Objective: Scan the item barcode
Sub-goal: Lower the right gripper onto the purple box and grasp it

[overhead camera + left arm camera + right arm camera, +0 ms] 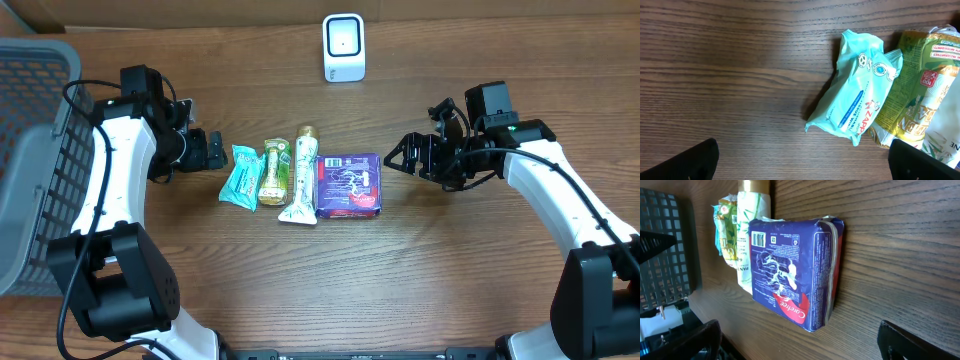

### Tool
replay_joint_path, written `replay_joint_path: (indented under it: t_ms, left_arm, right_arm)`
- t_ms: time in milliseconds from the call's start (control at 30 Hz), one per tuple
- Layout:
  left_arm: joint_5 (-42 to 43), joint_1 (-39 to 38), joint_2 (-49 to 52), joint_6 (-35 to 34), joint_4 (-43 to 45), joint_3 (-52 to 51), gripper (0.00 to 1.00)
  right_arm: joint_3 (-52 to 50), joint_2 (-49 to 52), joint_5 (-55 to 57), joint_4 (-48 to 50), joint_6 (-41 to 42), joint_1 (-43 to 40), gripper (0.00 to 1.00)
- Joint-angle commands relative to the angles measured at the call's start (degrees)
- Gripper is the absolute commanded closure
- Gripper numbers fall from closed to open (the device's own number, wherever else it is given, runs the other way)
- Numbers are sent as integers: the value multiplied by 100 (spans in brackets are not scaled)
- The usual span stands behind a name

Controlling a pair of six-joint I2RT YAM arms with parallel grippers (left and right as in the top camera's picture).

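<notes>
You see the white tube (753, 210) partly hidden behind the purple pack (790, 272), whose barcode (758, 239) faces up, while the left gripper (218, 151) and the right gripper (393, 157) stand spread, empty.

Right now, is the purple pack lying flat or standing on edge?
Lying flat: the purple pack turns its broad face up in the overhead view, with the barcode on that face.

Wooden table (730, 65), dark grain.
Teal packet (860, 87), crinkled, laid flat at centre-right.
Green-and-gold packet (912, 90), touching its right side.
White pack (947, 125), cut off at the right edge.
Left gripper (805, 167), fingertips (687, 162) spread wide, nothing held.
</notes>
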Motion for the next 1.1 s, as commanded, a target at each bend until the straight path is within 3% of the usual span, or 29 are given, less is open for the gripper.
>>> replay_joint_path:
  t_ms: [0, 267, 433, 533, 767, 1067]
  left_arm:
    - [-46, -39, -111, 109, 22, -31, 1]
    - [-46, -39, -111, 107, 22, -33, 0]
    - [-46, -39, -111, 109, 22, -31, 0]
    - [-46, -39, -111, 109, 22, -33, 0]
    - [-46, -39, -111, 109, 22, -33, 0]
    - [-46, -39, -111, 107, 22, -31, 0]
  right_arm:
    - [-46, 50, 101, 48, 136, 7, 0]
    - [-48, 343, 289, 334, 627, 389, 0]
    - [-48, 632, 293, 437, 988, 809, 16]
    - [-48, 789, 354, 446, 1054, 946, 21]
    - [-111, 986, 380, 529, 1296, 1019, 20]
    - [-874, 986, 372, 1478, 1869, 1019, 20]
